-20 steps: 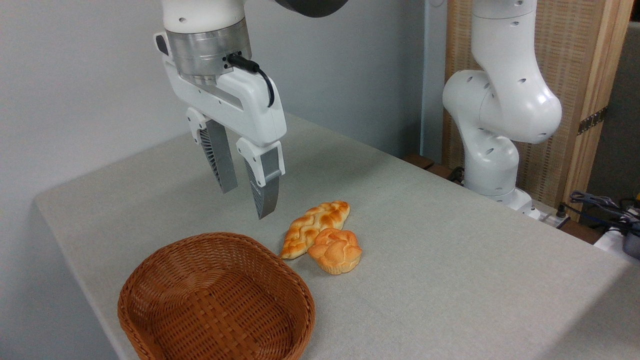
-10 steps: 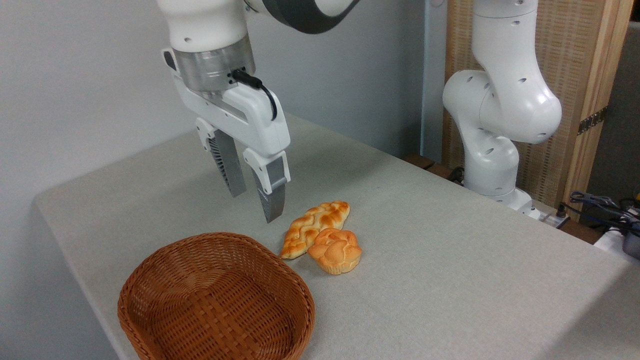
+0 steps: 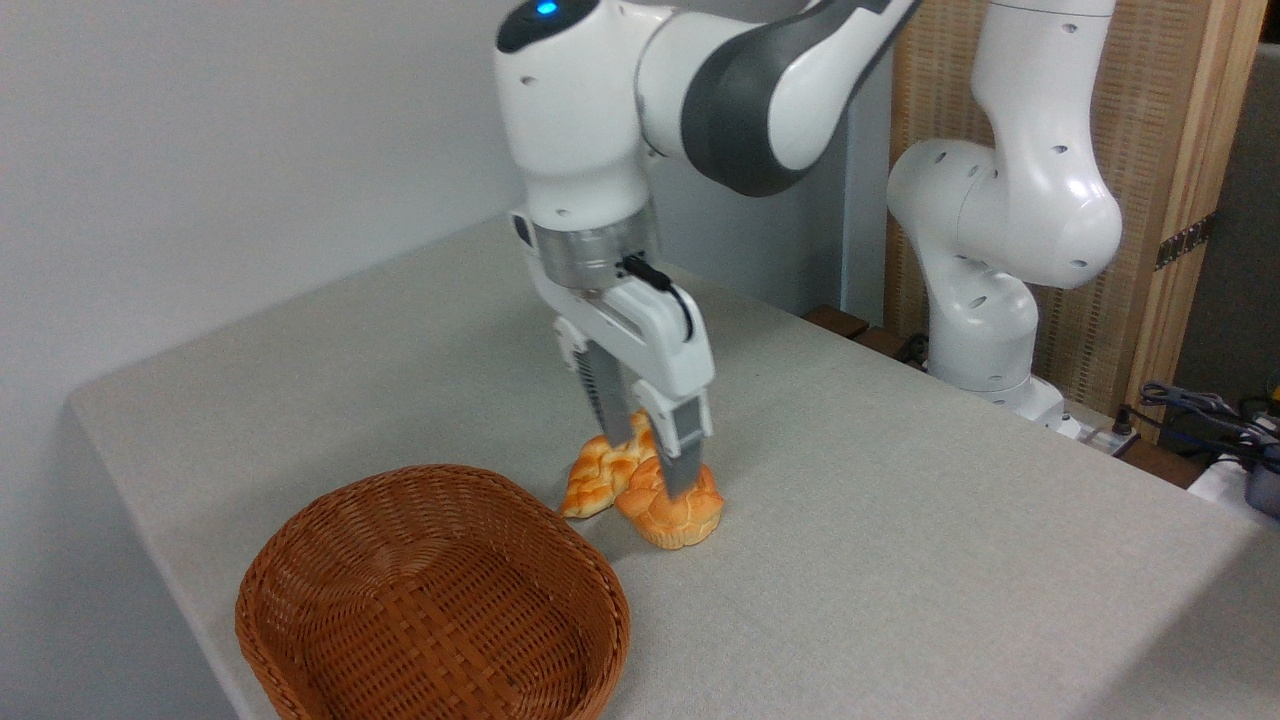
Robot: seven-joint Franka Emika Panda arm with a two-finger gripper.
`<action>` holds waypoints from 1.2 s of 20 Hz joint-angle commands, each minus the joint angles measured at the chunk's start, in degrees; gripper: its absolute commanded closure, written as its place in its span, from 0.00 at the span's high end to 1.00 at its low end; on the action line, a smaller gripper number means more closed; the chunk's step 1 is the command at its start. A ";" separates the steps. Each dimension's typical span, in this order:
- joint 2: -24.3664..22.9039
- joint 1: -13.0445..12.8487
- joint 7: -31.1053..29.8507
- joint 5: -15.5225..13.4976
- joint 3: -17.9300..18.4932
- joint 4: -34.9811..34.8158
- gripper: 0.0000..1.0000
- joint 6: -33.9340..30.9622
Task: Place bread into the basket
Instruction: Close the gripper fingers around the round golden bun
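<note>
grey cloth-covered tabletop (image 3: 900,560) | reddish-brown oval wicker basket (image 3: 432,596) empty, placing still undone | white two-finger hand (image 3: 652,462) coming down above bun, fingers apart, not yet astride it, grip unconfirmed | small golden knotted bun (image 3: 675,515) on tabletop, right of basket, touching braided loaf (image 3: 598,478)

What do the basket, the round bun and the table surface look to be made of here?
Basket: woven wicker or rattan-like strips, reddish-brown with a slight sheen; the weave shows plainly. Round bun: glossy golden-orange crust over a paler fluted base; the even shine hints at a plastic or foam replica, though real bread cannot be ruled out. Table: matte pale grey with a fine speckled grain, probably cloth or textured laminate.
</note>
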 commanded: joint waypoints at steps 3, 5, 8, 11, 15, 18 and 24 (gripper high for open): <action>-2.10 -0.50 1.61 5.68 1.34 -5.13 1.00 1.45; -1.84 -0.50 1.71 5.69 1.35 -6.01 1.00 2.68; -1.75 -0.50 1.53 5.51 1.35 -8.81 1.00 7.85; -1.49 -0.59 1.62 5.07 1.35 -9.44 1.00 9.98; -1.22 -0.59 4.51 4.72 1.35 -9.35 0.46 10.16; -1.05 -0.59 4.69 4.72 1.35 -9.35 0.33 9.98; -1.05 -0.59 4.61 4.63 1.35 -9.09 0.27 9.63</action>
